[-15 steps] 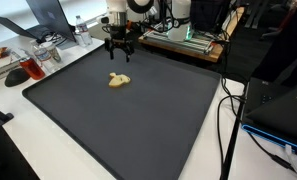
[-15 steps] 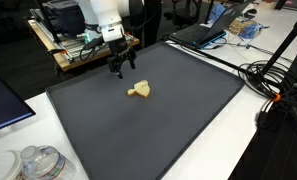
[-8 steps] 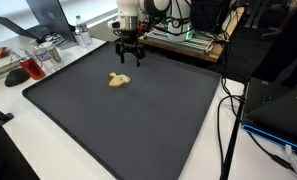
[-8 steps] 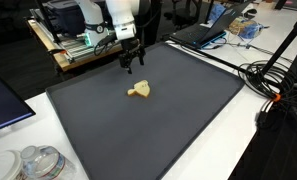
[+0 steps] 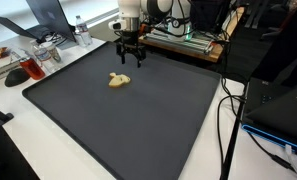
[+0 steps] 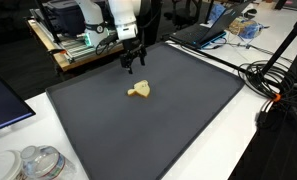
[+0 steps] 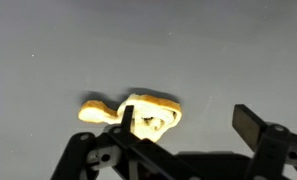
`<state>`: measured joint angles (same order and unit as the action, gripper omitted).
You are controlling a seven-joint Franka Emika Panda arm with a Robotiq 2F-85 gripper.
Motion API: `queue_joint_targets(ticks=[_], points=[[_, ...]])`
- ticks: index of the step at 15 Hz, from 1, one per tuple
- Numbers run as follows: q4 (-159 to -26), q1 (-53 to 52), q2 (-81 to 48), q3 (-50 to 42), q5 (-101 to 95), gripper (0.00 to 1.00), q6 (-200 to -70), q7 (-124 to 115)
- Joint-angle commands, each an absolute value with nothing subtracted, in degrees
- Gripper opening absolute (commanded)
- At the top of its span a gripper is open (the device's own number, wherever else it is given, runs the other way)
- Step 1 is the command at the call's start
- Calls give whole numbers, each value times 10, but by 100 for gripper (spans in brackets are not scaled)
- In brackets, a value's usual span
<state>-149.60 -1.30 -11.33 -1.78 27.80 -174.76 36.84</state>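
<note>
A small pale yellow, curled object (image 5: 118,81) lies on the dark grey mat (image 5: 138,120), also seen in the other exterior view (image 6: 139,91) and in the wrist view (image 7: 138,112). My gripper (image 5: 129,60) hangs above the mat behind the object, near the mat's far edge; it also shows in an exterior view (image 6: 134,66). Its jaws are open and empty. In the wrist view the gripper (image 7: 186,122) has one finger in front of the object and the other finger (image 7: 250,125) apart to the right.
The mat lies on a white table (image 5: 28,150). A laptop (image 5: 48,18), a bottle (image 5: 81,33) and a red cup (image 5: 33,70) stand beyond the mat's corner. Cables (image 5: 228,110) run along one mat edge. A wooden cart with equipment (image 6: 83,45) stands behind the arm.
Over the last second the gripper moved along the mat's far edge, to a spot behind the yellow object, and is still moving slowly. The object has not moved.
</note>
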Motion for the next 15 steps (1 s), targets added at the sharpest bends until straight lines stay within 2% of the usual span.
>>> queue_joint_targets(ticks=[1, 6, 9, 10, 11, 15], points=[[-1476, -137, -136, -147, 178, 100, -1735, 213], [-1403, -360, -186, -354, 64, 100, -1634, -3], [-1347, -464, -176, -417, -22, 100, -1525, -116], [-1326, -483, -171, -422, -38, 100, -1479, -139], [-1301, -426, -156, -358, -110, 100, -1430, -204], [-1203, -355, -166, -229, -152, 100, -1262, -265]])
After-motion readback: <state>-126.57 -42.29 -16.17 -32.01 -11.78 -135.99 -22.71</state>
